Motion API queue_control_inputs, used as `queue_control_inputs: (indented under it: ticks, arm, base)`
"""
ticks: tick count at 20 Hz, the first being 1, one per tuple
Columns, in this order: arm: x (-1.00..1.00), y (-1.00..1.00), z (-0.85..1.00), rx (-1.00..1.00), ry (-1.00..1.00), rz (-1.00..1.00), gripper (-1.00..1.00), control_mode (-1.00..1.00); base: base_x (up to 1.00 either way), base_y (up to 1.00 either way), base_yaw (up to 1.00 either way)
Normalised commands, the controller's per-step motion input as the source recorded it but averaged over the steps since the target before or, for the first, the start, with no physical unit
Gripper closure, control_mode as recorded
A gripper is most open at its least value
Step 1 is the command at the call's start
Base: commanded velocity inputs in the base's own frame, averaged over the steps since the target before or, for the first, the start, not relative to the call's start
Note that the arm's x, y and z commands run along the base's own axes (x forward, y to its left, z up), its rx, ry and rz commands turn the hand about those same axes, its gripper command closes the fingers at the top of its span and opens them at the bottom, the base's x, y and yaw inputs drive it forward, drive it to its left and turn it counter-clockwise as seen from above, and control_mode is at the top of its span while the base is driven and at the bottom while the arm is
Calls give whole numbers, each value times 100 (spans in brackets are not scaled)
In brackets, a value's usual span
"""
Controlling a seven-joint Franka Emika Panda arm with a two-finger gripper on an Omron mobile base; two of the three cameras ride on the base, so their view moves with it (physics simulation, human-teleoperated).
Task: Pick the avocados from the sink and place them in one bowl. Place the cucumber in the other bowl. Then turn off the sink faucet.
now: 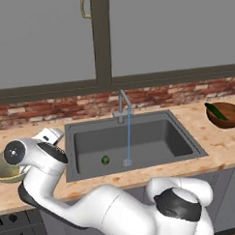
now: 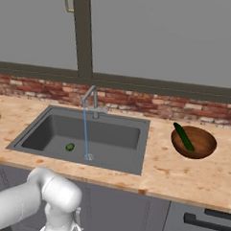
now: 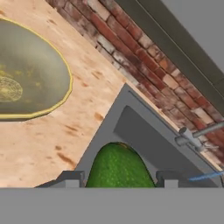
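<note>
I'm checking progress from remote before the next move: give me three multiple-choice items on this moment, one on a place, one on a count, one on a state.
1. Where is the cucumber?
A. in the sink
B. in the brown bowl
C. on the bare counter

2. How many avocados lie in the sink?
A. none
B. one
C. two

3. What is the faucet doing?
A. running
B. shut off
C. lying detached

Key:
1 B, the dark green rod rests inside the brown bowl at the right.
2 B, one avocado sits on the basin floor; another avocado sits between the fingertips of the gripper near the olive bowl.
3 A, a blue stream falls from the spout to the drain.
</note>
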Motion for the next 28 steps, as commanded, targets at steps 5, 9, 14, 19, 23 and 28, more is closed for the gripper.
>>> queue_control_inputs:
  ticks: [5, 9, 14, 19, 23, 28]
  arm:
    - [26, 72, 0, 0, 4, 0, 100, -100]
    - [19, 65, 0, 0, 5, 0, 100, -100]
    - [18, 20, -6, 0, 2, 0, 100, -100]
    - [19, 0, -24, 0, 1, 2, 100, -100]
    - [28, 0, -36, 0, 3, 3, 100, -100]
    - [26, 0, -21, 0, 0, 5, 100, -100]
  base:
    - [0, 0, 0]
    - [0, 0, 0]
    - [0, 0, 0]
    - [0, 0, 0]
    - [0, 0, 0]
    - [0, 0, 0]
